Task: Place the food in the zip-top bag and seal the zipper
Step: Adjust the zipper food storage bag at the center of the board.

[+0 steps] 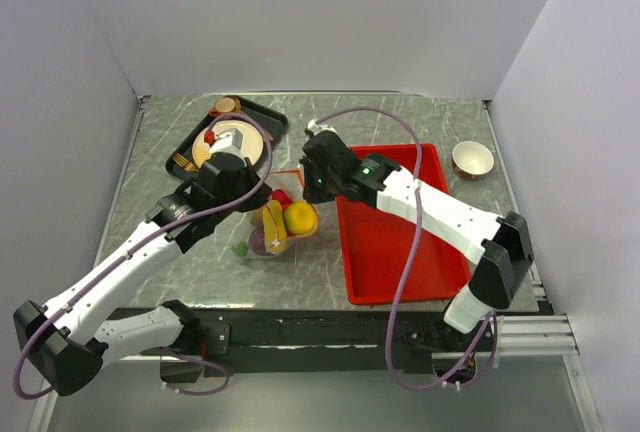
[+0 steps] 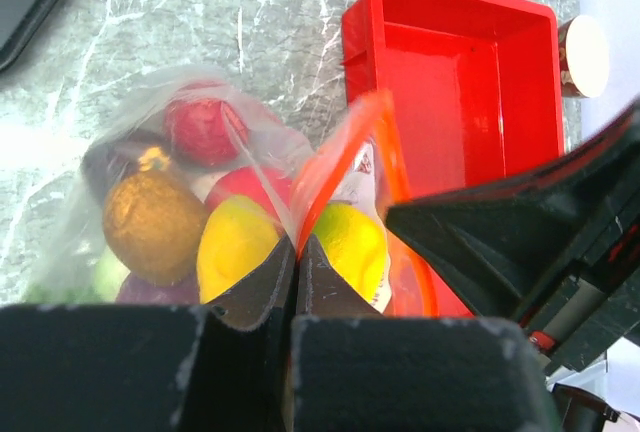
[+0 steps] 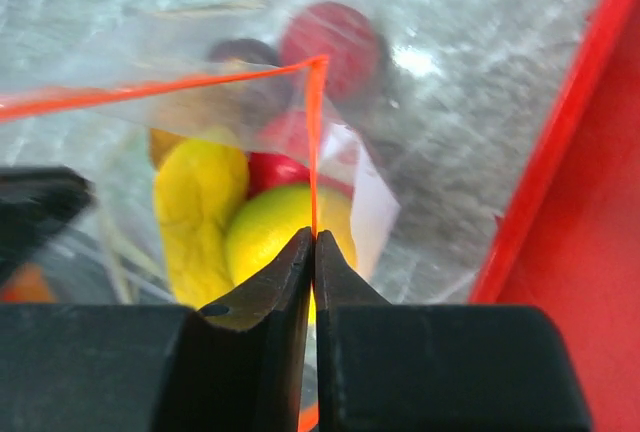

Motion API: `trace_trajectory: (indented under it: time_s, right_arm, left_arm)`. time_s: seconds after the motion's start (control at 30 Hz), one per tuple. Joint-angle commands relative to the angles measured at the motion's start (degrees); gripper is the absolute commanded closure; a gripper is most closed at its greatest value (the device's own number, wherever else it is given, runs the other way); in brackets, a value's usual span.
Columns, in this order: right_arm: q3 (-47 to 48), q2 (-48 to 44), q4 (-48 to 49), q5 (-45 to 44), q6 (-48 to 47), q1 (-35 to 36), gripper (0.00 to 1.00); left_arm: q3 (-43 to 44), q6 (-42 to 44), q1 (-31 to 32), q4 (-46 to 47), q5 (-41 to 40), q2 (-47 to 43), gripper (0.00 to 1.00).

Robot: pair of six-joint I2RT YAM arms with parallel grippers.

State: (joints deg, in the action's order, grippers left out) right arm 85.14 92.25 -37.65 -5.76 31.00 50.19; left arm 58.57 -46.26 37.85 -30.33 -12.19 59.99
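Note:
The clear zip-top bag [image 1: 272, 235] hangs above the table left of the red tray, holding the food: yellow [image 2: 235, 247], yellow-green [image 2: 352, 242], red [image 2: 205, 130], orange-brown [image 2: 155, 222] and purple pieces. The orange-red zipper [image 3: 312, 142] runs along its raised mouth. My left gripper [image 2: 297, 244] is shut on the zipper at one part of the mouth. My right gripper [image 3: 313, 237] is shut on the zipper at another part; a stretch of the strip runs taut to the left in the right wrist view. In the top view both grippers [image 1: 262, 184] [image 1: 312, 190] sit just above the bag.
A rigid red tray [image 1: 400, 227] lies right of the bag. A black tray [image 1: 200, 137] with a patterned plate [image 1: 228, 140] stands at the back left. A small bowl [image 1: 472, 159] stands at the back right. White walls enclose the table.

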Motion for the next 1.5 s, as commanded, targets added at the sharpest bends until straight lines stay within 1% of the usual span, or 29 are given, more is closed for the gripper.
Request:
trace_trajectory:
  time_s: [0.0, 0.07, 0.1, 0.13, 0.17, 0.23, 0.27, 0.3, 0.37, 0.4, 0.43, 0.47, 0.53, 0.57, 0.6, 0.63, 0.7, 0.73, 0.83, 0.87, 0.97, 1.07, 1.1, 1.17, 1.27, 1.3, 1.37, 1.4, 1.47]
  right_arm:
    - [7.39, 3.02, 0.82, 2.77, -0.86, -0.36, 0.93]
    - [10.12, 4.6, 0.04, 2.68, -0.95, -0.45, 0.96]
    - [11.0, 4.87, -0.06, 3.38, -1.21, -0.36, 1.0]
    - [11.36, 4.0, 0.38, 4.26, -1.82, -0.36, 1.0]
    - [10.58, 3.04, 3.52, 5.57, -1.82, -0.36, 1.0]
    - [7.08, -0.55, 8.01, 8.65, -1.3, -0.27, 0.99]
    - [6.62, -1.19, 10.9, 9.79, -1.21, -0.36, 0.96]
    - [6.7, -1.19, 11.36, 11.8, -1.21, -0.27, 0.95]
    - [9.42, 1.17, 10.41, 14.19, -1.91, -0.27, 0.95]
    - [10.38, 3.53, 9.97, 17.16, -2.09, -0.27, 0.95]
    - [11.52, 4.42, 9.62, 18.32, -2.0, -0.36, 0.97]
    - [10.84, 4.78, 11.61, 19.37, -1.74, -0.36, 0.98]
    - [6.56, 4.43, 15.74, 21.31, -0.34, -0.36, 0.97]
    - [5.48, 4.61, 18.11, 20.88, 0.19, -0.71, 0.94]
    - [4.69, 5.57, 18.4, 20.27, 0.98, -0.97, 0.93]
    - [3.64, 6.45, 18.4, 18.78, 1.25, -1.24, 0.92]
    - [2.93, 8.81, 17.44, 16.93, 3.08, -2.64, 0.94]
    - [1.27, 9.09, 17.43, 16.4, 3.62, -2.99, 0.95]
    - [-3.82, 7.51, 22.26, 17.54, 5.38, -4.4, 0.96]
    - [-4.37, 7.07, 23.05, 16.49, 5.47, -4.58, 0.95]
    - [-4.46, 6.63, 21.31, 13.42, 5.12, -4.76, 0.94]
    - [-5.25, 6.54, 21.47, 12.53, 5.21, -4.93, 0.94]
    - [-5.43, 6.37, 21.65, 12.0, 5.64, -5.1, 0.94]
    - [-5.95, 6.37, 22.09, 11.48, 6.08, -5.19, 0.94]
    - [-6.48, 6.19, 22.53, 9.98, 7.22, -5.37, 0.94]
    - [-6.66, 5.93, 22.71, 9.54, 7.92, -5.37, 0.94]
    - [-7.36, 5.49, 22.97, 7.52, 8.63, -5.46, 0.94]
    - [-7.62, 5.31, 23.06, 7.34, 9.07, -5.55, 0.94]
    - [-7.8, 5.31, 22.62, 6.29, 9.69, -5.72, 0.94]
  left_arm:
    - [5.15, 0.64, -0.05, -0.08, -1.0, -0.31, 0.98]
    - [5.85, 0.12, -0.05, -1.57, -2.83, -1.45, 0.98]
    - [7.16, -1.36, -0.05, -3.23, -5.72, -1.8, 0.98]
    - [8.05, -2.94, -0.14, -5.77, -9.57, -2.15, 0.99]
    - [8.93, -3.65, -0.05, -10.49, -14.66, -2.24, 0.99]
    - [11.74, -4.1, -0.05, -14.83, -19.0, -2.16, 0.99]
    - [12.62, -3.67, -0.05, -17.63, -21.45, -2.24, 0.99]
    - [14.1, -3.75, -0.05, -18.97, -22.35, -2.33, 0.99]
    - [15.0, -3.49, -0.05, -20.29, -23.49, -2.86, 0.99]
    - [15.61, -3.31, -0.05, -20.99, -23.76, -3.12, 0.99]
    - [15.7, -3.4, -0.05, -21.18, -23.59, -3.38, 0.99]
    - [15.7, -3.14, -0.05, -21.0, -23.24, -3.47, 0.99]
    - [12.82, -2.09, -0.05, -17.51, -19.74, -4.0, 0.97]
    - [11.06, -0.77, -0.05, -15.48, -17.8, -4.09, 0.97]
    - [7.3, -0.41, -0.05, -13.55, -15.7, -4.0, 0.97]
    - [5.18, -0.24, -0.05, -8.83, -11.5, -3.39, 0.97]
    - [0.61, -0.84, -0.05, -5.29, -7.78, -1.99, 0.99]
    - [-0.37, -1.63, -0.05, -3.53, -4.89, -0.15, 0.99]
    - [-2.14, -2.96, -0.05, -0.63, -1.1, 2.32, 0.99]
    - [-2.4, -2.61, -0.05, -0.09, -0.74, 2.68, 0.99]
    - [-1.88, -1.91, -0.05, 0.44, -1.08, 3.12, 0.99]
    - [-0.91, -0.07, -0.05, 0.27, -0.56, 3.21, 0.95]
    - [-0.47, 0.46, -0.05, 0.44, -0.12, 3.29, 0.92]
    - [-0.12, 2.13, -0.05, 0.7, 1.28, 3.38, 0.89]
    - [-0.29, 3.11, -0.14, 2.02, 4.53, 2.77, 0.79]
    - [-0.64, 2.84, -0.05, 2.46, 4.89, 2.42, 0.67]
    - [-1.26, 1.62, -0.05, 2.81, 4.63, 0.49, 0.57]
    - [-1.78, 0.92, -0.05, 2.64, 4.02, -0.3, 0.44]
    - [-2.49, -0.84, -0.05, 1.85, 1.56, -3.02, 0.32]
